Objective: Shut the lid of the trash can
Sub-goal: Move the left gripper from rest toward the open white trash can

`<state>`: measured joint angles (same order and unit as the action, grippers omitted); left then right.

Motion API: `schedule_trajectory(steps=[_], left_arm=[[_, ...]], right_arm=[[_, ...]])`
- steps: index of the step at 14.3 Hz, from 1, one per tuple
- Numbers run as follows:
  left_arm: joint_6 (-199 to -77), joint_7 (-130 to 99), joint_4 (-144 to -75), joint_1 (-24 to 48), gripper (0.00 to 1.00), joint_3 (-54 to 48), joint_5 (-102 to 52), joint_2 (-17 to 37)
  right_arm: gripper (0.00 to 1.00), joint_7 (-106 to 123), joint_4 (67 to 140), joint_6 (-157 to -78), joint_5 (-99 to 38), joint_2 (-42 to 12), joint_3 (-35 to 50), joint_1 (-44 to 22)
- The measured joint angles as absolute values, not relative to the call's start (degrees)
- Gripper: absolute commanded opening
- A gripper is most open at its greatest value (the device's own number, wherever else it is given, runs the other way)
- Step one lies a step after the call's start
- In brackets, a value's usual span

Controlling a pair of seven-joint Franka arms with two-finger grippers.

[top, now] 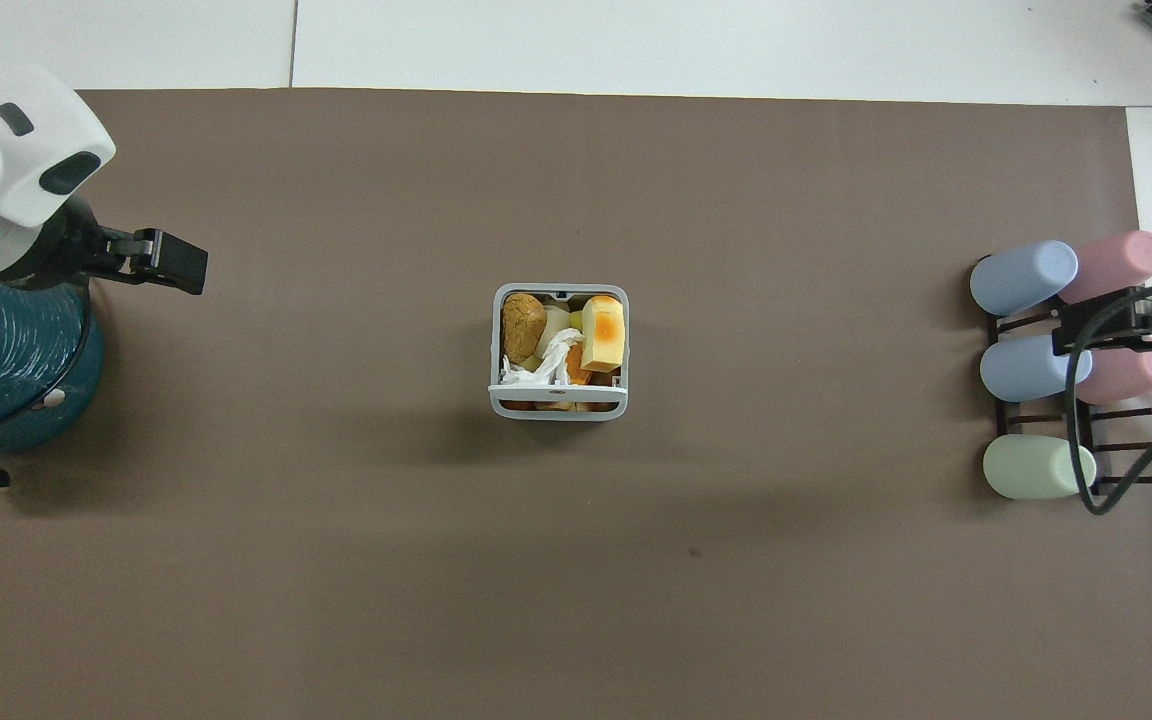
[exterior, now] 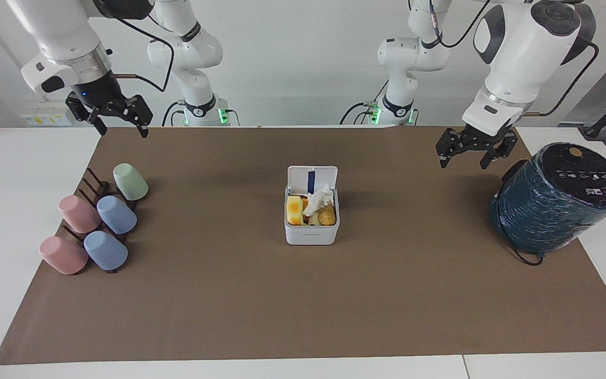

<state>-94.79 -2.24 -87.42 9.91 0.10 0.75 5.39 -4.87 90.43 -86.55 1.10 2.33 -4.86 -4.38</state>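
Note:
The trash can [exterior: 311, 234] is a small white cube in the middle of the brown mat, full of bread pieces and a crumpled tissue. It also shows in the overhead view [top: 496, 350]. Its lid [exterior: 312, 176] stands open and upright on the side nearer to the robots, with the blue strip showing; from overhead the lid [top: 558, 398] is seen edge-on. My left gripper [exterior: 463, 159] hangs open and empty in the air beside the teal cylinder, also in the overhead view [top: 176, 264]. My right gripper [exterior: 121, 128] hangs open and empty over the cup rack's end, also in the overhead view [top: 1086, 328].
A large dark teal cylinder [exterior: 558, 200] with a black top stands at the left arm's end, with a cable under it. A dark rack with several pastel cups [exterior: 95, 221] lies at the right arm's end. The brown mat [exterior: 303, 305] covers the table.

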Motion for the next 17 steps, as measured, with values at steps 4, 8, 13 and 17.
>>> schedule_trajectory(steps=[4,8,13,17], left_arm=[[-96.2,-2.2,-88.7,9.9,1.0,0.0,0.7,4.9],[-96.3,-2.2,-89.0,9.9,1.0,0.0,0.7,4.7],[-96.2,-2.2,-89.3,9.9,1.0,-0.1,0.7,4.6],[-96.1,-2.2,-89.5,10.0,1.0,-0.2,0.7,4.6]], right_arm=[[1.0,-4.9,90.4,-86.6,1.1,2.3,-4.9,-4.4],[1.0,-4.9,90.4,-86.6,1.1,2.3,-4.9,-4.4],[1.0,-4.9,90.4,-86.6,1.1,2.3,-4.9,-4.4],[1.0,-4.9,90.4,-86.6,1.1,2.3,-4.9,-4.4]])
